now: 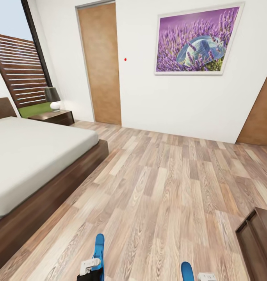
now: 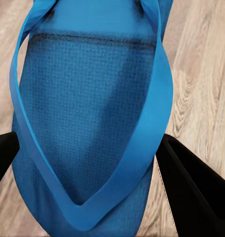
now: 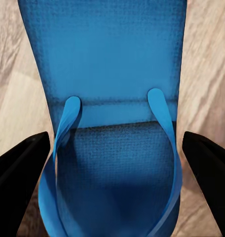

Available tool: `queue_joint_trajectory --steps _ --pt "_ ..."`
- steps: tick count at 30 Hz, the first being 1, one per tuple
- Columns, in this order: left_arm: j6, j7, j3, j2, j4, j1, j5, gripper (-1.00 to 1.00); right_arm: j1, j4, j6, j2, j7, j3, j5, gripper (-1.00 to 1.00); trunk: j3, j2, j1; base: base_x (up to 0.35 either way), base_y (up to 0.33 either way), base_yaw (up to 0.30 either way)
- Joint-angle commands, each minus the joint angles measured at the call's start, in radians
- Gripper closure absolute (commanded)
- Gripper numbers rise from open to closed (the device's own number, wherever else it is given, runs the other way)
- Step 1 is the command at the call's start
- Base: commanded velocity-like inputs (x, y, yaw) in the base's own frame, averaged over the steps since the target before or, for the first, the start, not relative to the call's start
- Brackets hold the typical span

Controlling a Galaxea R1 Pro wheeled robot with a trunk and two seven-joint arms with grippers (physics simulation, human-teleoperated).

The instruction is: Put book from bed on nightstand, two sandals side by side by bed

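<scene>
My left gripper (image 1: 92,270) at the lower edge of the head view is shut on a blue sandal (image 1: 98,248), which points forward over the wood floor. In the left wrist view, black fingers (image 2: 191,192) press both sides of that sandal's sole (image 2: 88,98). My right gripper (image 1: 200,276) is shut on the other blue sandal (image 1: 187,271), whose sole (image 3: 107,59) sits between its fingers (image 3: 23,163). The bed (image 1: 32,148) with its pale mattress and dark frame lies to the left. A dark nightstand (image 1: 55,116) stands beyond it. The book is out of view.
A lamp (image 1: 53,98) stands on the nightstand by the window. A wooden door (image 1: 100,62) and a lavender picture (image 1: 196,39) are on the far wall. A dark cabinet corner (image 1: 258,242) juts in at lower right. Open plank floor (image 1: 161,183) stretches ahead.
</scene>
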Motion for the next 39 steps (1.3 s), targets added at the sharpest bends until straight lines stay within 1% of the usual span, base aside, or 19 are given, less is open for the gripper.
queue_joint_trajectory --steps 1,5,12,39 --pt "0.000 -0.007 0.008 0.000 0.001 -0.001 0.003 1.00 -0.001 0.000 -0.002 0.000 0.006 -0.009 0.008 1.00 -0.001 0.000 0.000 0.311 -0.092 0.000" --pt "0.001 -0.007 0.008 0.000 0.001 -0.001 0.003 1.00 -0.001 0.000 -0.002 0.000 0.006 -0.009 0.008 1.00 -0.001 0.000 0.000 0.311 -0.092 -0.016" --pt "0.000 -0.007 0.008 0.000 0.001 -0.001 0.003 1.00 -0.001 0.000 -0.002 0.001 0.009 -0.009 0.008 1.00 -0.001 0.000 0.000 0.311 -0.092 -0.130" --pt "0.000 -0.007 0.008 0.000 0.001 -0.001 0.003 1.00 -0.001 0.000 -0.002 0.001 0.005 -0.009 0.008 1.00 -0.001 0.000 0.000 0.311 -0.092 -0.002"
